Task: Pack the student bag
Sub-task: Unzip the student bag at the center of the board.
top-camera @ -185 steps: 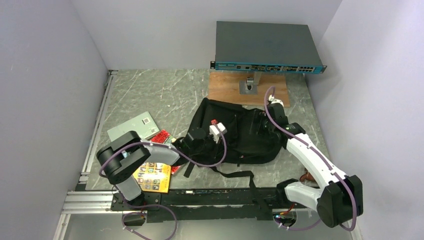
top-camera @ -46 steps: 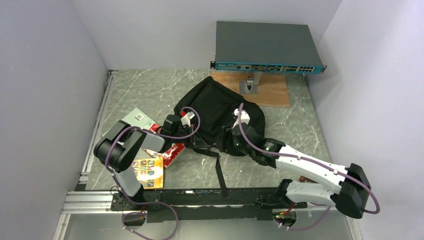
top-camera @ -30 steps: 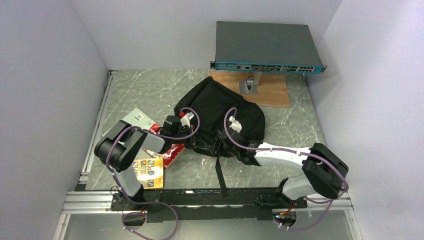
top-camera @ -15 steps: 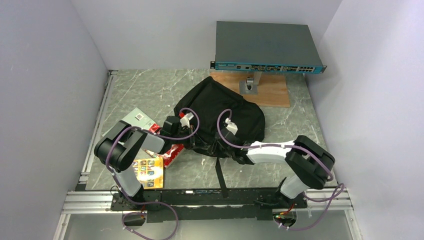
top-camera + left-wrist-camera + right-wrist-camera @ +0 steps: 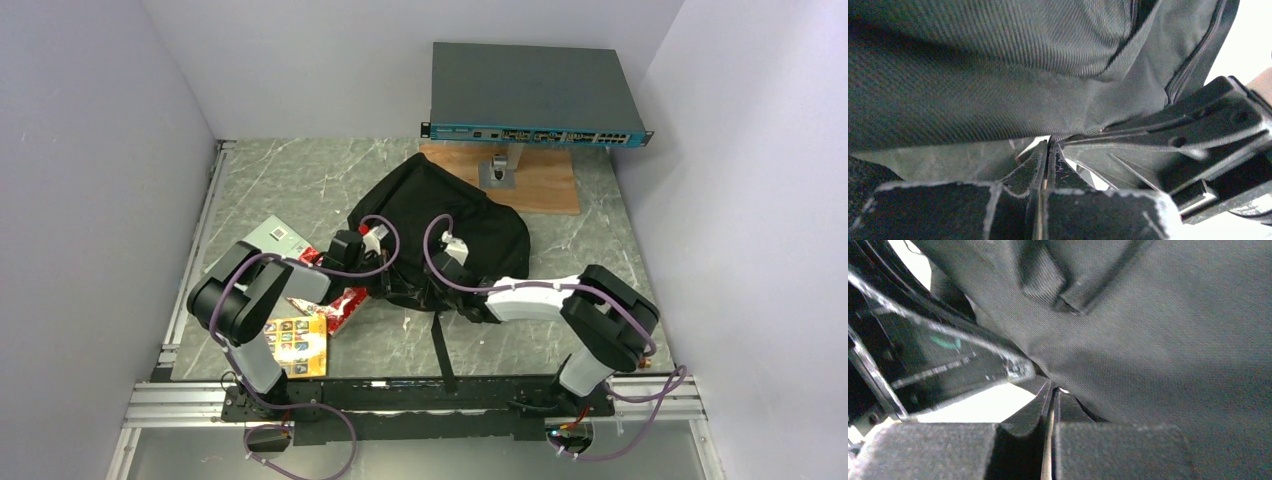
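Observation:
The student bag [image 5: 440,215] is a black fabric backpack heaped in the middle of the table, with one strap [image 5: 438,345] trailing toward me. My left gripper [image 5: 388,283] is at the bag's near-left edge. In the left wrist view its fingers [image 5: 1040,165] are pressed together, with the bag's hem [image 5: 1068,136] at their tips. My right gripper [image 5: 425,290] sits just to the right of it, reaching in from the right. Its fingertips [image 5: 1045,397] are shut too, with bag fabric [image 5: 1158,340] draped onto them. Each wrist view shows the other gripper's body close by.
A grey rack-mount box with a teal front [image 5: 535,95] stands on a post over a wooden board [image 5: 548,188] at the back. Left of the bag lie a red packet [image 5: 342,302], a yellow booklet [image 5: 300,345] and a flat grey box [image 5: 262,238].
My right arm has swung left along the bag's near edge until its gripper is beside the left one, and its jaws have closed. The left gripper and the bag have stayed put over the last second.

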Available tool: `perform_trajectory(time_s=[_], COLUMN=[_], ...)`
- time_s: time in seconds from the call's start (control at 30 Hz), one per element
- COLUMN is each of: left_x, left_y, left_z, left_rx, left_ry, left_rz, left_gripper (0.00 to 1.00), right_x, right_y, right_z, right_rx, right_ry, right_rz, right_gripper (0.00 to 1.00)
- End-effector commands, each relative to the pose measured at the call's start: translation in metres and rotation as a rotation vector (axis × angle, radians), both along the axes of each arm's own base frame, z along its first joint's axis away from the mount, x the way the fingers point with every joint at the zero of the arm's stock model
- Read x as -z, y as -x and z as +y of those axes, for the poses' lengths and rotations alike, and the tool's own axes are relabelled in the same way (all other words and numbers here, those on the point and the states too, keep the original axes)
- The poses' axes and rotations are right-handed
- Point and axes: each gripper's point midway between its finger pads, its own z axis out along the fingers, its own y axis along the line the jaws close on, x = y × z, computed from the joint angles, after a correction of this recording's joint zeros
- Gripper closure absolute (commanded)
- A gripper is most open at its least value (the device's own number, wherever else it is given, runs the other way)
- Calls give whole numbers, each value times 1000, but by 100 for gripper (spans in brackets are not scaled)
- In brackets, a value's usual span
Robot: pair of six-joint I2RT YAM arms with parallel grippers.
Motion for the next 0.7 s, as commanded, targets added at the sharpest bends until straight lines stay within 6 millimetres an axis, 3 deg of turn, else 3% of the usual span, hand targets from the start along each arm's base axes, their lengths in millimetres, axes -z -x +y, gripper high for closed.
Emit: perform_trajectory(time_s=[0.0, 0.13, 0.27, 0.4, 0.57, 0.67], left_x=[1, 17, 19, 17, 6, -4], left_y=[-23, -50, -78, -90, -103, -107], left_z=[7, 23, 40, 56, 73, 79], left_rx=[-58, -136, -208, -243, -261, -245], left_ry=[-105, -273, -382, -437, -460, -468], left_rz=[-21, 17, 8, 5, -22, -67], left_gripper=[100, 100, 100, 100, 100, 100], right_x=[-25, -25, -18, -25, -51, -63], right_y=[3, 31, 45, 44, 38, 31], right_z=[-24, -43, -88, -121, -161, -161], right_rx=[-29, -207, -195, -114, 57, 86], right_ry=[94, 198, 411, 494, 563, 521], right_rz=[-72, -48, 33, -12, -88, -149], right_gripper=[100, 100, 100, 100, 100, 100])
